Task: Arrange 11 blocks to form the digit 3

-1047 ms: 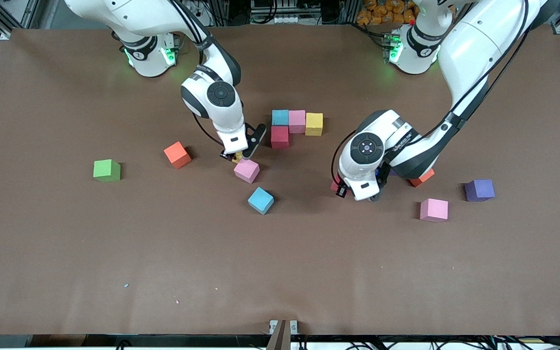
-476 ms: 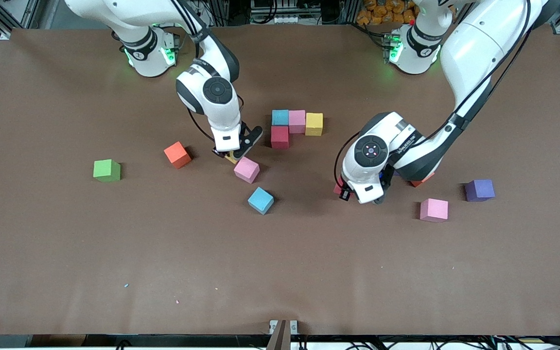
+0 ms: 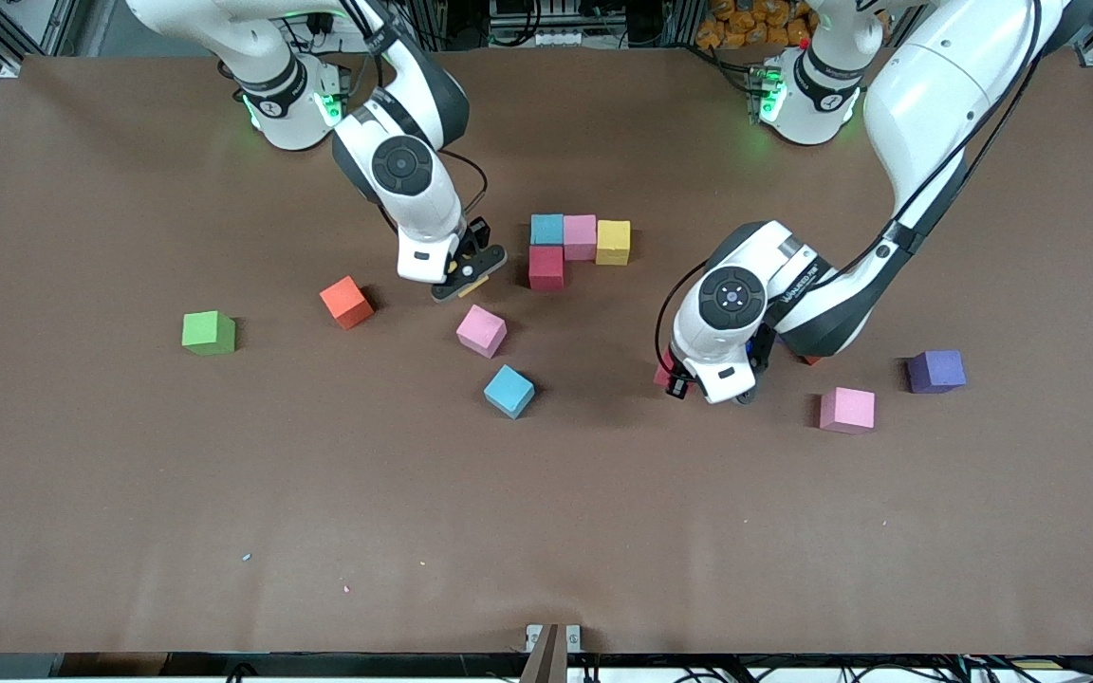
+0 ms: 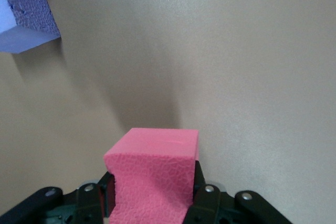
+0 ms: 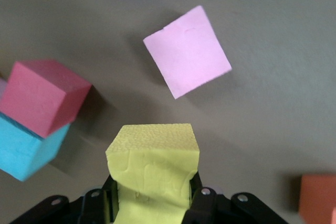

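Observation:
A short row of cyan point(image 3: 546, 229), pink point(image 3: 580, 236) and yellow point(image 3: 613, 242) blocks stands mid-table, with a red block point(image 3: 546, 267) touching the cyan one on the side nearer the front camera. My right gripper point(image 3: 459, 277) is shut on a yellow block point(image 5: 152, 171), in the air beside that red block point(image 5: 44, 95) and above a loose pink block point(image 3: 481, 331). My left gripper point(image 3: 677, 378) is shut on a pinkish-red block point(image 4: 152, 179) in the air over the table. Loose orange point(image 3: 346, 302), cyan point(image 3: 509, 391), pink point(image 3: 846, 410) and purple point(image 3: 935, 371) blocks lie around.
A lone green cube point(image 3: 208, 333) sits toward the right arm's end of the table. Another orange block point(image 3: 809, 359) is mostly hidden under the left arm, and a purple block point(image 4: 26, 19) lies beside it. The brown table point(image 3: 546, 531) stretches toward the front camera.
My right gripper has risen with the yellow block and shifted away from the loose pink block, toward the row. My left gripper has moved slightly toward the front camera with its block.

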You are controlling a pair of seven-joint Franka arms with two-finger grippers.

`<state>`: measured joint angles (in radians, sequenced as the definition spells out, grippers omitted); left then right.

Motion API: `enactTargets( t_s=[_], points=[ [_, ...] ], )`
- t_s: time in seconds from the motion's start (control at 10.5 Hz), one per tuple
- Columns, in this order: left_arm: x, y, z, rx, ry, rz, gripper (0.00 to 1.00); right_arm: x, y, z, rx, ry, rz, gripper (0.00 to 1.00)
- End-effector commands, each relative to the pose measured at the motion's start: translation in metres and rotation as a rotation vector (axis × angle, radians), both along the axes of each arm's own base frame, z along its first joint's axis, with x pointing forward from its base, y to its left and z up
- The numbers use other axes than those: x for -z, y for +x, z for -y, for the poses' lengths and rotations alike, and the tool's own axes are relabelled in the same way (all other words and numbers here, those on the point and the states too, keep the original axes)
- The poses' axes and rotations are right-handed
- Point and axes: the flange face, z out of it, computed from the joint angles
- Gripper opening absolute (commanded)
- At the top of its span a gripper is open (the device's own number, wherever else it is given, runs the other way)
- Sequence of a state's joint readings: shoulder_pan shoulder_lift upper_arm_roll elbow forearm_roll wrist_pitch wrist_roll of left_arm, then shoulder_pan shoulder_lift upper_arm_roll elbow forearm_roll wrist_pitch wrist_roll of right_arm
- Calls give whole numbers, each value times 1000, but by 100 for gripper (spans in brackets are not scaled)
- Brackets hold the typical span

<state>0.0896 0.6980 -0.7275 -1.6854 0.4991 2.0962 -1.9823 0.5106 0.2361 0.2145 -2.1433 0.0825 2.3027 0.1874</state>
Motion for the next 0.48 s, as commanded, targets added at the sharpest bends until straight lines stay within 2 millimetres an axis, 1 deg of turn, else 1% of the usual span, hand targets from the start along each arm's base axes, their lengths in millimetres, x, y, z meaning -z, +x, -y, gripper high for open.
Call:
enactTargets(
  t_s=[0.0, 0.1, 0.19, 0.29, 0.38],
  points=[
    [-6, 1, 1, 18, 25, 21, 0, -19, -4, -3, 191, 31, -17, 0],
    [-5, 2, -1, 17, 26, 21, 0, -26, -1, -6, 264, 54, -34, 0],
    [-5, 2, -2, 19, 28, 22, 0, -39, 3, -10, 326, 57, -31, 0],
    [-5, 3, -2, 27, 28, 23, 0, -41, 7, -11, 367, 66, -21, 0],
    [-5, 3, -2, 30, 27, 22, 0, -44, 18, -12, 385, 89, -3, 0]
  ],
)
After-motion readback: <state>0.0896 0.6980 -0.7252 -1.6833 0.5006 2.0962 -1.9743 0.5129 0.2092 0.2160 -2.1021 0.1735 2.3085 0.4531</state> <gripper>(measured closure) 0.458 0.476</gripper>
